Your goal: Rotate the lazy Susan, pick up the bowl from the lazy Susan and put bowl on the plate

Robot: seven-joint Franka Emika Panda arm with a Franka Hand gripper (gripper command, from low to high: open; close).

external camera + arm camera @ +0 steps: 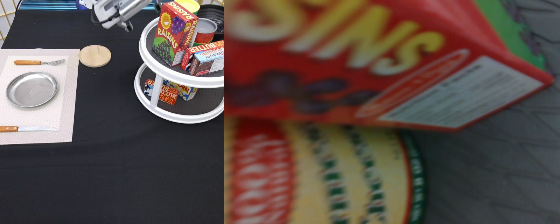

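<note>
The white two-tier lazy Susan (150, 95) stands at the exterior view's right. The black bowl (215, 11) sits at the back of its top tier, mostly hidden behind a red can (204, 31) and cut off by the picture's edge. The silver plate (31, 90) lies empty on a pale placemat (67, 100) at the exterior view's left. My gripper (120, 17) hovers at the exterior view's top, just left of the turntable's top tier, near the red raisins box (172, 32). It holds nothing that I can see. The wrist view shows the raisins box (374, 65) from close by.
A round wooden disc (95, 55) lies beside the placemat. A fork (37, 62) and a knife (25, 128) flank the plate. More boxes (205, 57) sit on the top tier and others (167, 92) on the lower tier. A red and yellow striped pack (321, 175) shows in the wrist view.
</note>
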